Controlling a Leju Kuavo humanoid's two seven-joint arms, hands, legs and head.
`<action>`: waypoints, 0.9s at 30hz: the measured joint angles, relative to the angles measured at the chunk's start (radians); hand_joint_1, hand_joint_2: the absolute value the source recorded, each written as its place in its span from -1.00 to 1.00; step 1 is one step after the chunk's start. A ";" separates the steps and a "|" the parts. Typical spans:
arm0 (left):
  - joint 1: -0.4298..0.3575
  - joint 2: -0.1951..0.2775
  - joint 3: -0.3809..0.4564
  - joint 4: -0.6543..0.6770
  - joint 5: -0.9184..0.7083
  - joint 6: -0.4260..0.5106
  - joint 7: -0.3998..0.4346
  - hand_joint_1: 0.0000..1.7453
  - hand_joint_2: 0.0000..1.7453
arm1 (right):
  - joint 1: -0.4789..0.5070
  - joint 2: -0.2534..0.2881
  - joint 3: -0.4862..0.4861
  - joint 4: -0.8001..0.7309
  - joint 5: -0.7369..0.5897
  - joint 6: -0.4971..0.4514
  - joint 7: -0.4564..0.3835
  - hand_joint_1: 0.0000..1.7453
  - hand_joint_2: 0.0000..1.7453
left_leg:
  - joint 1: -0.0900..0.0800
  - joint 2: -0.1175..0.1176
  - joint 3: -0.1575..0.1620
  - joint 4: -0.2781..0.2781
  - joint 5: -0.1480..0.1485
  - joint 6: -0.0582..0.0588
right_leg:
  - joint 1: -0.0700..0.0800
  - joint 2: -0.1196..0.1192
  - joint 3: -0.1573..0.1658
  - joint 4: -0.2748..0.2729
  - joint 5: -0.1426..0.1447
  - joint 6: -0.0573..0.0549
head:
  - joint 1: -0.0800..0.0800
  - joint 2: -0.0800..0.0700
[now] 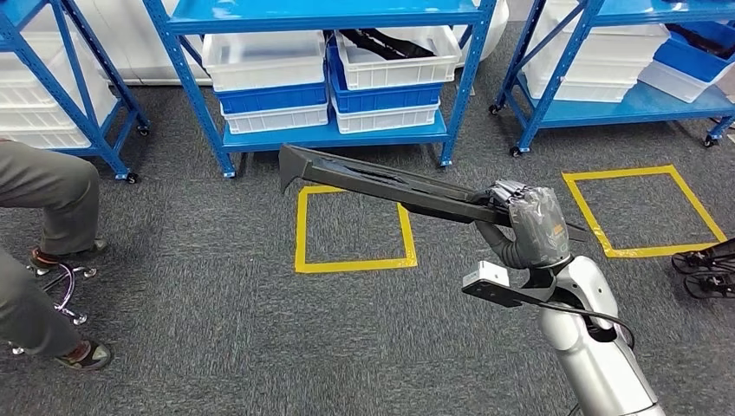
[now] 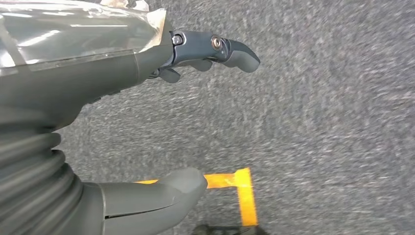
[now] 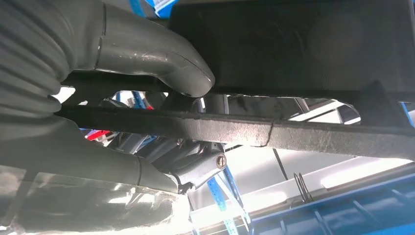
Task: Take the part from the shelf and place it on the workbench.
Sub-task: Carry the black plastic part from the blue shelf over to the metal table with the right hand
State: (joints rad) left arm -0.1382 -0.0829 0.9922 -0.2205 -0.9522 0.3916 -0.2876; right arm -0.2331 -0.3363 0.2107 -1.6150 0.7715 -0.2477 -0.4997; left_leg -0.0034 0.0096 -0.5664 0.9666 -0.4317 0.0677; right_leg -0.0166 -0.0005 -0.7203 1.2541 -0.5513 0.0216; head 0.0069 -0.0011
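Silver arm [image 1: 598, 347], grey ribbed cover [image 1: 539, 227]

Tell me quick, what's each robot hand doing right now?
Left robot hand: open, holding nothing.
Right robot hand: closed around the long black plastic part.

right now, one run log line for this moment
right hand grips long black part | above carpet | left hand holds nothing | workbench unseen

the site was a warehouse-type storeroom: blue steel shelving racks on castors [image 1: 204, 104] held white and blue plastic bins [image 1: 269, 61]; yellow tape squares [image 1: 354, 227] marked grey carpet.
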 joint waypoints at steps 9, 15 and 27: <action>-0.001 -0.001 0.000 -0.001 -0.001 -0.001 0.000 -1.00 1.00 | 0.009 0.002 -0.009 -0.009 0.005 0.000 0.000 1.00 1.00 | -0.001 0.002 -0.106 0.039 0.082 -0.034 | -0.003 0.001 0.247 -0.266 0.006 0.008 | -0.003 0.000; 0.001 -0.002 0.000 0.000 -0.001 -0.002 0.001 -1.00 1.00 | 0.012 0.004 -0.010 -0.011 0.006 0.000 0.000 1.00 1.00 | 0.013 -0.003 -0.181 0.302 -0.136 -0.057 | 0.000 -0.004 0.186 -0.260 0.070 -0.038 | -0.008 0.000; -0.003 0.004 -0.001 -0.004 0.000 0.000 -0.001 -1.00 1.00 | 0.011 -0.004 -0.024 -0.023 0.006 0.003 0.003 1.00 1.00 | -0.011 -0.007 0.057 -0.021 -0.037 0.018 | 0.016 -0.001 0.093 -0.216 0.098 -0.011 | -0.009 0.000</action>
State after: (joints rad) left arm -0.1415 -0.0793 0.9915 -0.2246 -0.9524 0.3915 -0.2890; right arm -0.2220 -0.3402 0.1871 -1.6375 0.7774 -0.2442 -0.4966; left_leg -0.0141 0.0030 -0.5090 0.9461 -0.4690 0.0854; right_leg -0.0004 -0.0018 -0.6274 1.0382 -0.4532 0.0110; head -0.0020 -0.0011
